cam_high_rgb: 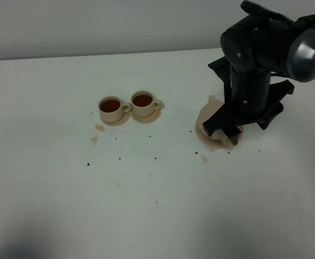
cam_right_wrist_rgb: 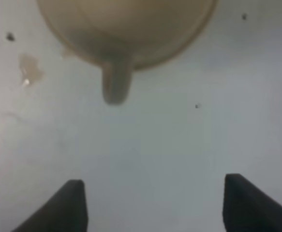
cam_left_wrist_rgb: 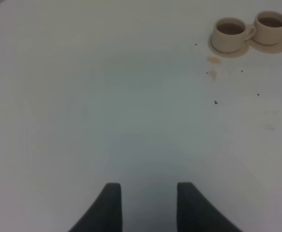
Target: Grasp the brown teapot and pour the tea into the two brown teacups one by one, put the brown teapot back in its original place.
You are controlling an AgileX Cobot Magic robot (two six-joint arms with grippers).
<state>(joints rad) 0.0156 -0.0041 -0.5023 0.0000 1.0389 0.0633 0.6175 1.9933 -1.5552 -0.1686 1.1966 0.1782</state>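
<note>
The brown teapot [cam_high_rgb: 209,112] stands on its round saucer plate [cam_high_rgb: 213,142] at the right, mostly hidden by my right arm; only its spout side shows. In the right wrist view the teapot [cam_right_wrist_rgb: 126,19] is close, its loop handle [cam_right_wrist_rgb: 115,82] pointing toward my right gripper [cam_right_wrist_rgb: 162,205], which is wide open, empty and apart from the handle. In the high view the right gripper [cam_high_rgb: 222,131] hangs over the plate. The two brown teacups [cam_high_rgb: 113,108] [cam_high_rgb: 145,102] sit side by side on saucers, both holding dark tea. They also show in the left wrist view [cam_left_wrist_rgb: 230,34] [cam_left_wrist_rgb: 271,26]. My left gripper [cam_left_wrist_rgb: 145,205] is open over bare table.
Tea stains lie left of the cups [cam_high_rgb: 99,128] and beside the plate [cam_high_rgb: 204,159]. Several dark tea-leaf specks [cam_high_rgb: 119,159] dot the white table [cam_high_rgb: 65,205]. The table's back edge [cam_high_rgb: 92,54] meets a grey wall.
</note>
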